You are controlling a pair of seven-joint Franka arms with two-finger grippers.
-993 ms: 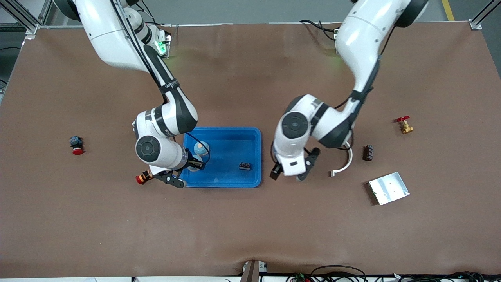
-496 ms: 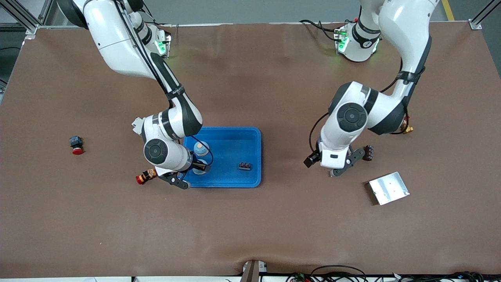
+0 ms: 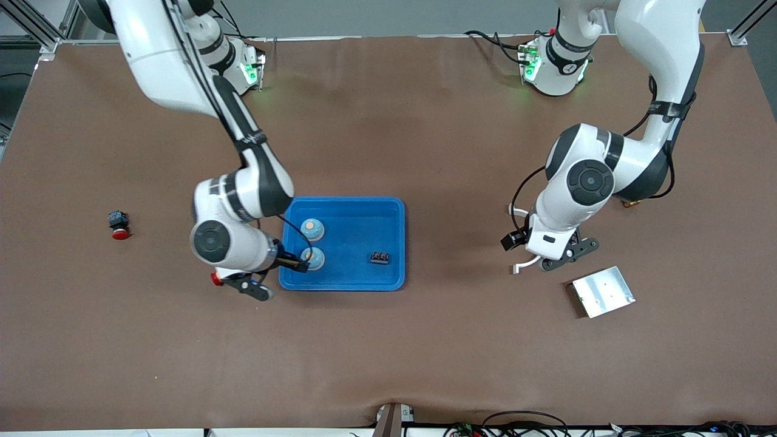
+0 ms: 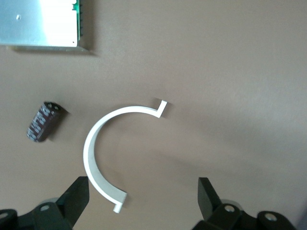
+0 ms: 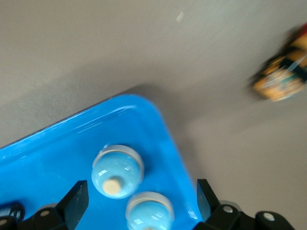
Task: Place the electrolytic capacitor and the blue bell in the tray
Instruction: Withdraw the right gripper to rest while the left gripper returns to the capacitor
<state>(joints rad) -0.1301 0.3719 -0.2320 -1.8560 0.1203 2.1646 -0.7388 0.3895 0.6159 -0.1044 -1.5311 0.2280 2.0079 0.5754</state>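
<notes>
The bright blue tray [image 3: 358, 212] holds two pale blue bells [image 3: 312, 229] [image 3: 314, 257], side by side near its rim at the right arm's end. My right gripper [image 3: 276, 276] is open and empty above that corner of the tray. In the right wrist view the tray [image 5: 57, 153] and both bells [image 5: 117, 171] [image 5: 148, 211] show between the spread fingers [image 5: 76, 197]. My left gripper [image 3: 539, 256] is open and empty over a white curved piece [image 3: 523, 264]. The left wrist view shows the dark brown capacitor [image 4: 43, 121] lying beside that piece [image 4: 93, 143]. In the front view the left hand hides the capacitor.
A small black terminal block [image 3: 379, 257] lies in the tray. A flat silver plate [image 3: 603, 291] lies near the left gripper, nearer the front camera. A red push button [image 3: 119, 227] sits toward the right arm's end. A red-and-yellow part [image 3: 215, 278] shows under the right hand.
The left arm swung away from the tray toward its own end, to over the white piece. The right gripper drew back off the second bell, which now sits free in the tray.
</notes>
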